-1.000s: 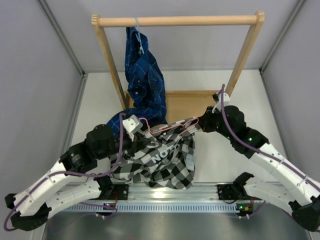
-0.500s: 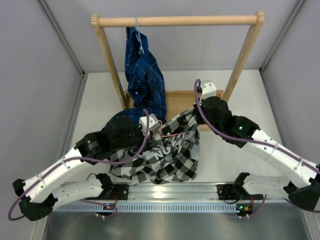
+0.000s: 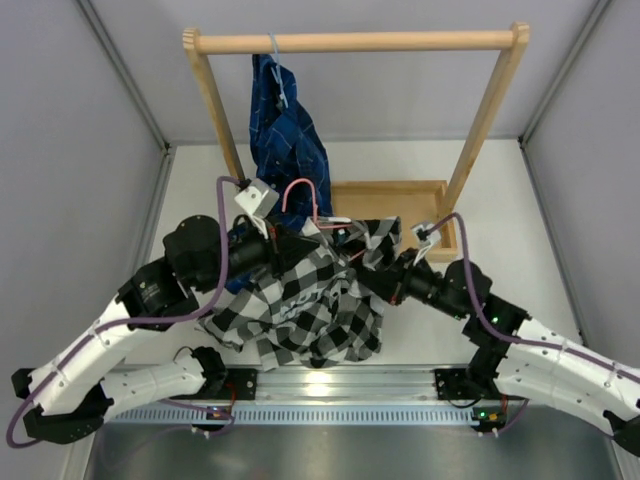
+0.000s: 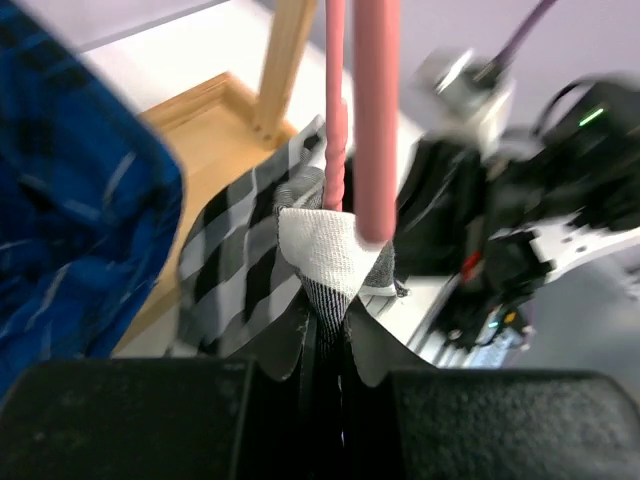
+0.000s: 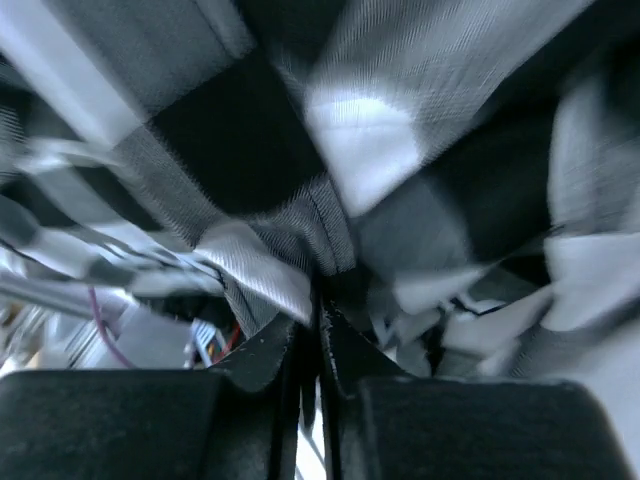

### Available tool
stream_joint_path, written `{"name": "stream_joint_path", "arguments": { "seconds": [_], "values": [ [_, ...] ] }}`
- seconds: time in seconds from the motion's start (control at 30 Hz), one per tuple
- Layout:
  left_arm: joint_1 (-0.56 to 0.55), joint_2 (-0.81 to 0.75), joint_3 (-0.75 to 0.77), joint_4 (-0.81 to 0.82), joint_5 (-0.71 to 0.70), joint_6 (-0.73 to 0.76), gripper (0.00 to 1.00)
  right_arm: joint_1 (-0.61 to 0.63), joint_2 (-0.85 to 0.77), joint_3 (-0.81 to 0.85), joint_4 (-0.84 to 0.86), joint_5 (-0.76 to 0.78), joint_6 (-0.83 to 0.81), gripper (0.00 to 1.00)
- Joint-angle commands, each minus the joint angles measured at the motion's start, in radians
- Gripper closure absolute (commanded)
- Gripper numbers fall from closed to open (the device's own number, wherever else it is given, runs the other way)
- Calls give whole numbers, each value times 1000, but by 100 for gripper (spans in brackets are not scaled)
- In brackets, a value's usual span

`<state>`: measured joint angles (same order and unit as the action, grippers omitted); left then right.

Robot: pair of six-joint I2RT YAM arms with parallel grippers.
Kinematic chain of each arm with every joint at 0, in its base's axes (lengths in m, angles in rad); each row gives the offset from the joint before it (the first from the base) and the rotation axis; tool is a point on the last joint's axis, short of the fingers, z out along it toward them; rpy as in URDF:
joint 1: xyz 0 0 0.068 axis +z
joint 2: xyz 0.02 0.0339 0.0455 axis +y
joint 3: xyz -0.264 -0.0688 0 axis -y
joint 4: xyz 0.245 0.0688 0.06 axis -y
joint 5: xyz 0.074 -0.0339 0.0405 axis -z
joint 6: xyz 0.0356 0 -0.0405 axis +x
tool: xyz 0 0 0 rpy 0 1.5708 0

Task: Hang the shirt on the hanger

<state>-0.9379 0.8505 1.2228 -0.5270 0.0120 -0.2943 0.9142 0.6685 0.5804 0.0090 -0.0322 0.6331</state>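
Seen from above, the left gripper point(image 3: 288, 238) is buried in the upper left edge of the shirt point(image 3: 305, 305), so this view does not show how its jaws stand. The hanger point(image 3: 301, 196) rises as a pink hook just beyond it, and a blue plaid shirt point(image 3: 287, 140) hangs from the wooden rail point(image 3: 350, 42) further out. The right gripper point(image 3: 378, 265) presses into the shirt's right edge and faces the left one across the bunched cloth. A wooden tray point(image 3: 395, 190) lies beyond it. Half a second earlier the right gripper was up beside the tray. It has since dropped nearer and lower, while the left one has moved further out and the hook has come clear of the cloth.

Close over the left gripper point(image 4: 325, 325), the jaws are pressed together on a white-checked fold of the shirt point(image 4: 325, 250). Two pink strands of the hanger point(image 4: 375, 120) stand straight up from that fold. The blue plaid shirt point(image 4: 70, 200) is off to the left, and the right arm point(image 4: 530, 210) is ahead and to the right.

Directly ahead of the right gripper point(image 5: 318, 335), blurred checks of the shirt point(image 5: 380, 130) fill the view. Its jaws are closed to a thin slit with cloth pinched between them.
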Motion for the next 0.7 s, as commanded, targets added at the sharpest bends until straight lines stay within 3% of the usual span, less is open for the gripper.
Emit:
{"name": "stream_joint_path", "arguments": {
  "seconds": [0.0, 0.1, 0.23, 0.43, 0.57, 0.67],
  "values": [
    [-2, 68, 9, 260, 118, -106, 100, 41, 26, -92, 328, -163, 125, 91],
    [-4, 91, -6, 367, 209, -114, 100, 46, -12, -113, 298, -135, 88, 82],
    [-2, 53, -26, 398, 181, -65, 100, 46, -194, -108, -6, -28, 28, 50],
    [-4, 7, -45, 320, 141, 72, 100, 46, -510, -4, -415, -87, -74, 39],
    [-4, 15, -80, 312, 282, 116, 100, 46, -492, 223, -598, -110, -211, 27],
    [-4, 50, -86, 338, 478, 112, 100, 46, -399, 338, -618, -123, -294, 27]
  ]
}}
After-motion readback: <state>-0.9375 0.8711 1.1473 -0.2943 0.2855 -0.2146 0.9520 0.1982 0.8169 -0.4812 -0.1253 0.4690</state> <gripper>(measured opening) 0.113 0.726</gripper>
